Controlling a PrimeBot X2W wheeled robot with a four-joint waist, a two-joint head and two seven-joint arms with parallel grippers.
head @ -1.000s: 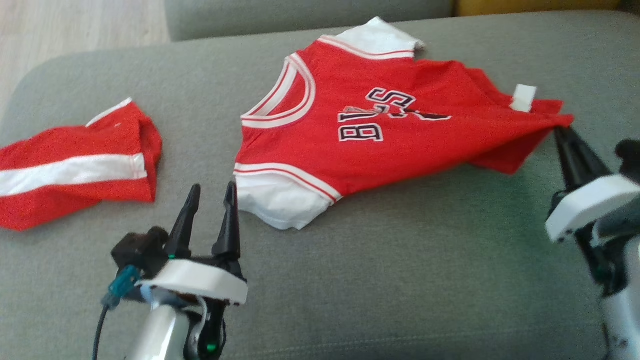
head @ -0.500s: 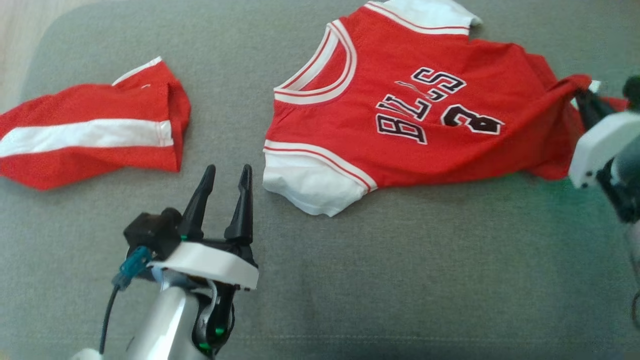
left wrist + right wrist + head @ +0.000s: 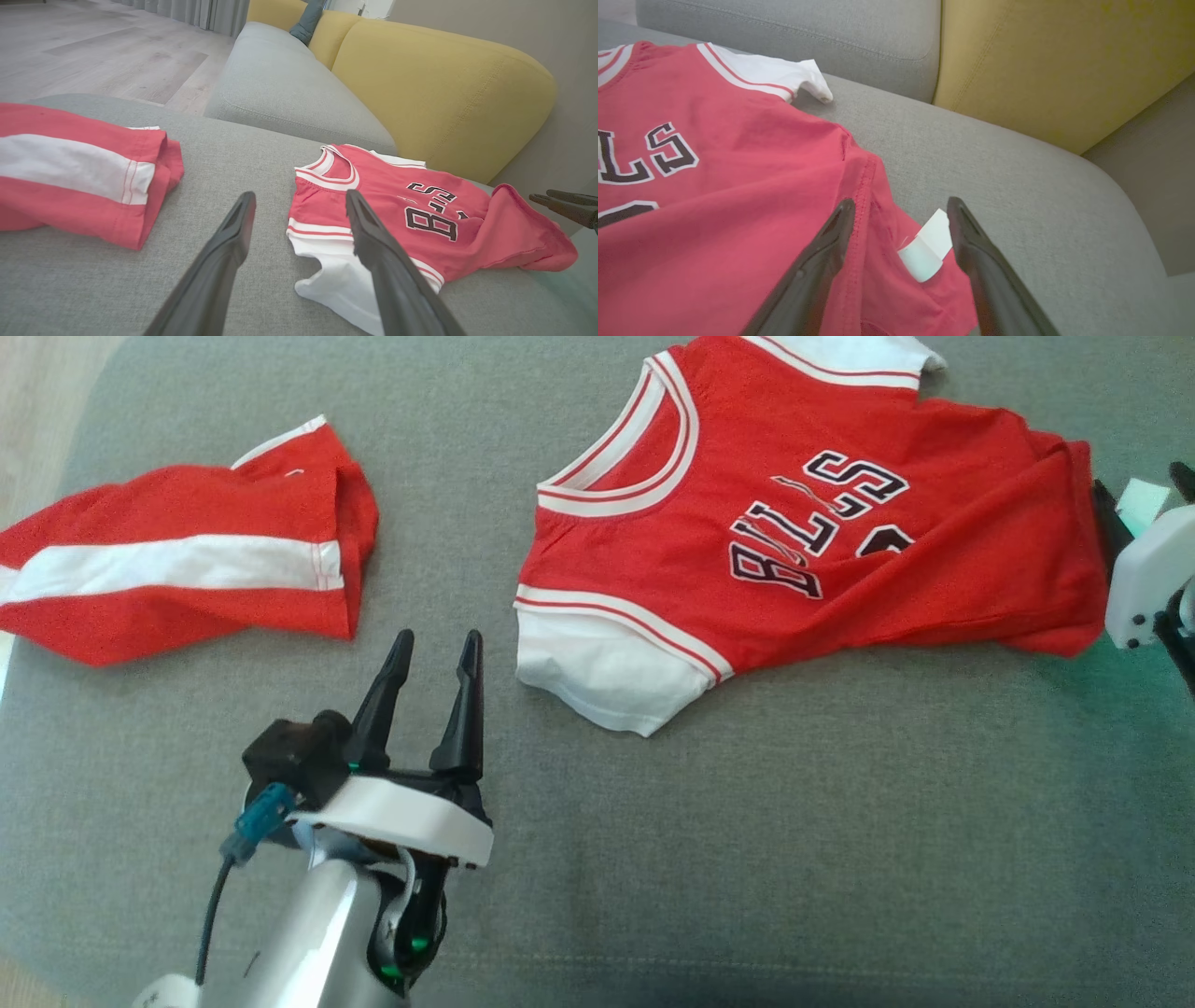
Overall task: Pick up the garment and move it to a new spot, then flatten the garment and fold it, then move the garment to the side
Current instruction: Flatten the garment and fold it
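Note:
The garment, a red jersey [image 3: 803, 541] with white sleeves and dark lettering, lies spread face up on the grey cushion [image 3: 747, 859], neck toward the left. My right gripper [image 3: 1139, 478] is open at its hem on the far right. In the right wrist view the right gripper [image 3: 901, 203] straddles the jersey [image 3: 738, 186] hem and a white tag [image 3: 929, 247] without closing on them. My left gripper [image 3: 434, 644] is open and empty, just left of the near white sleeve [image 3: 607, 677]. The left wrist view shows the left gripper [image 3: 300, 195] pointing at the jersey [image 3: 397, 200].
Red shorts with a white stripe [image 3: 187, 569] lie crumpled at the left of the cushion. A yellow sofa back [image 3: 444, 84] and another grey cushion [image 3: 289, 93] rise behind. Wood floor [image 3: 93, 46] lies beyond the left edge. The cushion rounds off at right [image 3: 1111, 224].
The right gripper held the hem raised; now it is open and the hem lies on the cushion. The head camera has shifted, so everything sits further right. The left gripper stays open.

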